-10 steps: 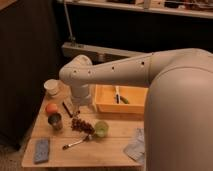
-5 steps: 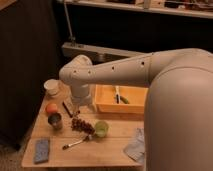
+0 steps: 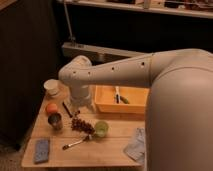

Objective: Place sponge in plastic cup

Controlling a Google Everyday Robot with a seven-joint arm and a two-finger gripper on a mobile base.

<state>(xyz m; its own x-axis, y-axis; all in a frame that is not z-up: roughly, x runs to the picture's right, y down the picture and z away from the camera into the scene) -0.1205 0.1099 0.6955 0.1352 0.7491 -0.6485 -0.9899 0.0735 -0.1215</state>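
Note:
A blue-grey sponge lies flat at the front left corner of the wooden table. A small green plastic cup stands upright near the table's middle. A white cup stands at the back left. My gripper hangs at the end of the white arm, well above the table's back left part, behind a bunch of dark grapes. It is well away from the sponge and left of and behind the green cup. I see nothing held in it.
A yellow tray with utensils sits at the back right. An orange and a metal can stand at the left. A spoon lies in front of the grapes. A blue-grey packet lies at the right edge.

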